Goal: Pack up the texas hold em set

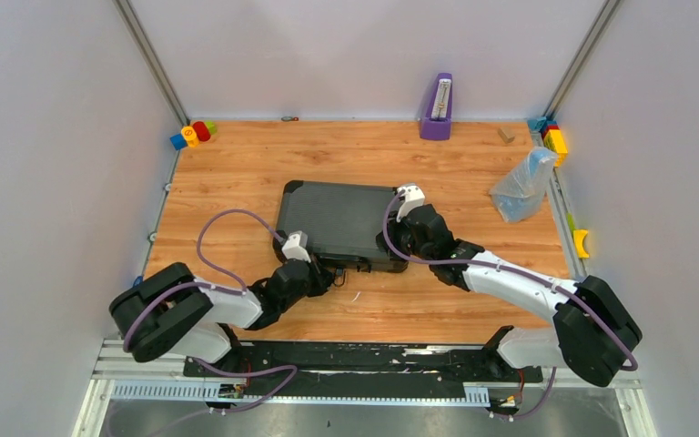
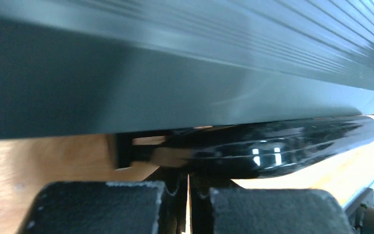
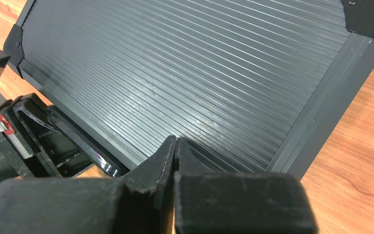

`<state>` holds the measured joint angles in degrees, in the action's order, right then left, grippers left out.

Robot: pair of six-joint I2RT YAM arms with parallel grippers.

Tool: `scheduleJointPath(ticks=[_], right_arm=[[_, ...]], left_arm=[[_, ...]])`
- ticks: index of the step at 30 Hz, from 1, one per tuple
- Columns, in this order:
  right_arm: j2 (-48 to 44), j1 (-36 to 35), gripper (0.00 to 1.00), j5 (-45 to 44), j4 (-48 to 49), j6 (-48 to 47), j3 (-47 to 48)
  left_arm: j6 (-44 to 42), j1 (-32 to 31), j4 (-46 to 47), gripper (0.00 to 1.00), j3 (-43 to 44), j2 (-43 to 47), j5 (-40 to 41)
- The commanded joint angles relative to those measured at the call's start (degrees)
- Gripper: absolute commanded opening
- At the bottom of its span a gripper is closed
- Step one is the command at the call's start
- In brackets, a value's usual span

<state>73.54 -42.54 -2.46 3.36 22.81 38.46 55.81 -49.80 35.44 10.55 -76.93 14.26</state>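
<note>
Briefcase (image 1: pixel 341 218) is noted shut and flat at mid-surface (image 1: pixel 237 164) in the top view, with the left arm set at its near edge and the right at its right end. In the left wrist view, the left fingers (image 2: pixel 107 204) are clenched on nothing just below the glossy handle (image 2: pixel 272 148), judged placed to nudge it. In the right wrist view, the right fingers (image 3: pixel 243 200) are clenched empty, tips at the ribbed lid, apparently pressing it closed.

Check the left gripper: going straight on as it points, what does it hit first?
Most likely the glossy black handle on the closed briefcase's front edge: it sits right ahead of the shut left gripper, with the case wall behind it. The gap looks small, but depth is unclear.
</note>
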Motion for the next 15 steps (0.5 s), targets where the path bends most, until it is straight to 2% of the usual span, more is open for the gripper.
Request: scheduleJointPath(ticks=[1, 4, 8, 15], right_arm=[[-0.22, 0.18, 0.0, -1.03, -2.21, -0.57, -1.54], [-0.39, 0.23, 0.0, -1.61, -2.21, -0.55, -1.71], [-0.01, 0.18, 0.0, -1.43, -2.21, -0.58, -1.53], [0.24, 0.18, 0.0, -1.02, -2.14, -0.48, -1.46]], left_arm=[[-2.19, -0.12, 6.91, 0.0, 0.32, -7.78, -2.53], [-1.64, -0.12, 10.21, 0.0, 0.16, -8.59, -7.64], [-1.46, -0.12, 10.74, 0.0, -0.92, -4.73, -7.62], [-4.3, -0.12, -2.72, 0.0, 1.21, 8.08, -1.18]])
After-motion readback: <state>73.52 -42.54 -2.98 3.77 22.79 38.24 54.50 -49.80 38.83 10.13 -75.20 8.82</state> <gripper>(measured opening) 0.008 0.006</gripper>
